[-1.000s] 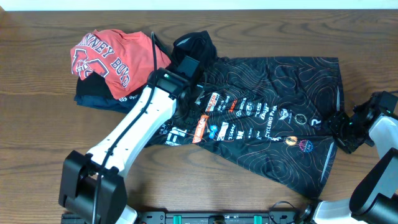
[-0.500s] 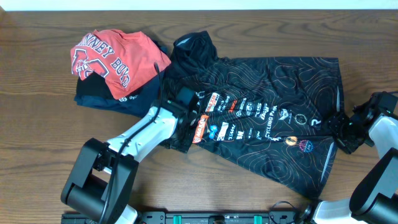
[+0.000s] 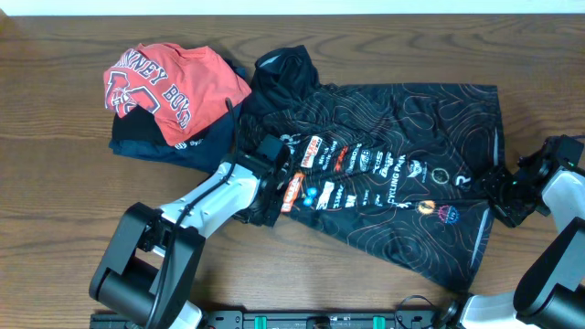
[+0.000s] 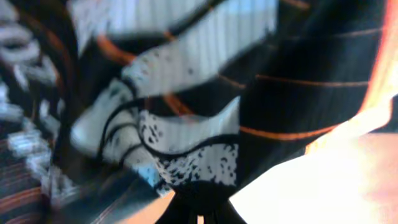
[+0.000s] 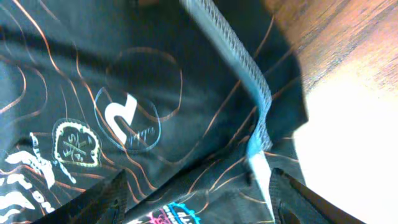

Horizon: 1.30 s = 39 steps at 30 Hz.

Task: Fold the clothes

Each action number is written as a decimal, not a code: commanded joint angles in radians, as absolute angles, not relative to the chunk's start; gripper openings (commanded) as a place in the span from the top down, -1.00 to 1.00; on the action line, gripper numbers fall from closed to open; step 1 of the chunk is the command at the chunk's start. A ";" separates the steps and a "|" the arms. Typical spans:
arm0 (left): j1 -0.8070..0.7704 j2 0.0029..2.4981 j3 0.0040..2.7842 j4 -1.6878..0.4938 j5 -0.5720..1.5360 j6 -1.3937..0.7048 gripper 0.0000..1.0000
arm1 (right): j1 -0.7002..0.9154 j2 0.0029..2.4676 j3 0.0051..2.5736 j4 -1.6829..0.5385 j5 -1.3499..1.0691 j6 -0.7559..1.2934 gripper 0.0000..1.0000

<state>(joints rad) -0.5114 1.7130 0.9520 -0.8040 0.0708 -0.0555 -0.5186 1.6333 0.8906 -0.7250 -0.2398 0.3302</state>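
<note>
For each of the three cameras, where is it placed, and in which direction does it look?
Overhead: above the table, facing straight down; jersey, left arm and right arm visible.
Left wrist: pressed close to blurred jersey print; own fingers hardly visible.
Right wrist: beside the jersey's right edge, looking down; its dark fingers at the bottom corners.
Shared: overhead and right wrist both show the white R logo.

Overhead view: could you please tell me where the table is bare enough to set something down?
Bare table: left of the red T-shirt pile, in front of the jersey hem, and at the back-right corner. Crowded: the centre under the jersey, with the left tool on it and the right tool at its right edge.
</note>
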 commanded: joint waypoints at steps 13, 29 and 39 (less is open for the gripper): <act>-0.510 1.556 1.189 -0.998 -0.067 -0.020 0.88 | -0.526 1.621 0.886 -0.722 -0.252 0.337 -0.40; -0.509 1.596 1.189 -0.542 -0.081 0.010 0.66 | -0.526 1.621 0.886 -0.726 -0.252 0.337 -0.40; -0.511 1.596 1.172 -0.913 0.070 -0.065 -0.06 | -0.526 1.621 0.886 -0.724 -0.252 0.337 -0.40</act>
